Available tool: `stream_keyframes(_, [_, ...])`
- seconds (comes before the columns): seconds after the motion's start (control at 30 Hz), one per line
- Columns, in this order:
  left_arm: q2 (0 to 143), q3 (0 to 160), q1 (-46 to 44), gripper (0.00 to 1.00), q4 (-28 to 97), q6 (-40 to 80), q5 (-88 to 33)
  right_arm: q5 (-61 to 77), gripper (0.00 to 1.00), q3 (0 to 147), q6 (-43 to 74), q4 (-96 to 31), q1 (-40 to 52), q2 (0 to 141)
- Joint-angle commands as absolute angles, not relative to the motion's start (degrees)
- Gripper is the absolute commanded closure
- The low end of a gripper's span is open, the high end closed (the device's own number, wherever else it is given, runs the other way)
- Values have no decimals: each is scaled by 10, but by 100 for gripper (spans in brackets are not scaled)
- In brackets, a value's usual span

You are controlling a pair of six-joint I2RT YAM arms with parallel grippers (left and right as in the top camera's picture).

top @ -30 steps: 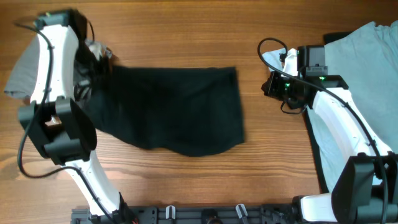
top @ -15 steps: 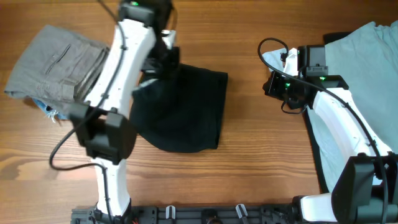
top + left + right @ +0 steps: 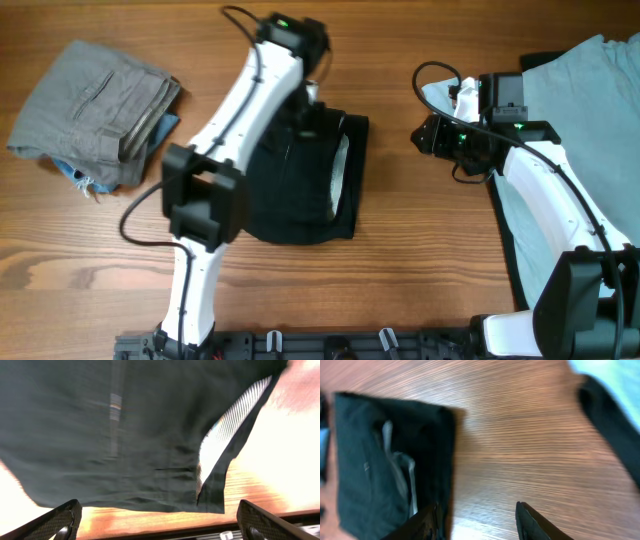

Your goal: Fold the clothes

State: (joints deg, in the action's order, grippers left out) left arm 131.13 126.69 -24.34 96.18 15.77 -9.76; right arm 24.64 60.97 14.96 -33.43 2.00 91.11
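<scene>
Black shirt [image 3: 300, 195] mid-table, folded in 2, whitish patch [image 3: 342, 170] showing at right edge. Left gripper [image 3: 160, 522] spread over it, holding nothing; right gripper [image 3: 477, 522] spread, idle. Risk: left fingers [image 3: 62, 519] snag top layer on retreat, fold flips open.

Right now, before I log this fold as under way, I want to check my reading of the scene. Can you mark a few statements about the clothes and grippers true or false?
1. The grey trousers lie folded at the left of the table. True.
2. The right gripper holds the light blue T-shirt. False: it is open over bare wood.
3. The black garment shows a whitish strip. True.
4. The black garment lies on the trousers. False: they lie apart.
5. The left gripper is shut. False: its fingers stand wide apart.
</scene>
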Motion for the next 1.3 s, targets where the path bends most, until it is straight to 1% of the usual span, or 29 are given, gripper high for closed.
stream_keyframes(0.0, [1228,1298,-150,7,965,147,-105,352,52,614,102,-330,46,908])
stream_keyframes(0.03, [1219,1298,-130,15,965,141,-105,355,59,614,102,-325,57,908])
stream_keyframes(0.07, [1214,1298,-109,29,963,137,-104,354,65,612,101,-309,82,911])
stream_keyframes(0.1, [1211,1298,-86,52,959,135,-105,354,67,607,101,-277,110,917])
stream_keyframes(0.13, [1212,1296,-60,70,950,115,-106,346,66,601,108,-249,135,925])
stream_keyframes(0.17, [1213,1293,-50,78,942,99,-108,333,63,596,116,-226,154,932])
stream_keyframes(0.2, [1214,1287,-37,85,931,75,-112,308,62,591,134,-197,178,944])
stream_keyframes(0.23, [1215,1282,-29,96,922,60,-119,284,64,587,149,-170,199,958])
stream_keyframes(0.3, [1217,1264,-11,96,900,-13,-192,268,78,586,160,-106,241,1002])
stream_keyframes(0.37, [1217,1243,-3,96,889,-91,-280,264,87,586,201,-38,266,1056])
stream_keyframes(0.4, [1217,1230,-2,95,889,-118,-298,253,93,586,249,-12,269,1089])
stream_keyframes(0.43, [1217,1219,-2,95,887,-119,-297,249,96,586,278,-1,268,1111])
stream_keyframes(0.5, [1217,1196,-4,94,887,-118,-298,248,96,586,316,4,256,1162])
stream_keyframes(0.6, [1217,1148,-9,94,883,-118,-298,249,96,587,315,-35,220,1186])
stream_keyframes(0.67, [1217,1115,-15,89,878,-118,-298,249,96,587,315,-54,195,1175])
stream_keyframes(0.73, [1217,1075,-25,78,863,-118,-310,256,96,587,315,-62,177,1163])
stream_keyframes(0.8, [1217,1027,-41,71,835,-118,-343,257,96,587,318,-72,161,1145])
stream_keyframes(0.83, [1217,1001,-52,69,818,-117,-356,256,96,587,329,-77,156,1136])
stream_keyframes(0.9, [1217,951,-75,69,785,-115,-369,253,96,587,365,-87,149,1114])
stream_keyframes(0.93, [1217,924,-90,70,764,-106,-371,253,95,587,373,-87,147,1099])
stream_keyframes(0.97, [1217,890,-107,74,731,-90,-370,252,94,587,370,-85,147,1083])
stream_keyframes(1.0, [1217,865,-119,81,701,-70,-370,252,93,588,353,-83,147,1066])
stream_keyframes(1.03, [1217,839,-132,92,666,-47,-364,253,92,590,330,-84,147,1046])
stream_keyframes(1.07, [1217,813,-142,96,630,-7,-343,253,91,590,311,-85,147,1023])
stream_keyframes(1.13, [1217,763,-156,96,563,126,-247,252,91,590,272,-100,147,968])
stream_keyframes(1.2, [1217,728,-154,96,524,256,-153,253,92,590,253,-122,147,927])
stream_keyframes(1.27, [1217,724,-140,96,489,284,-145,253,92,590,220,-154,148,909])
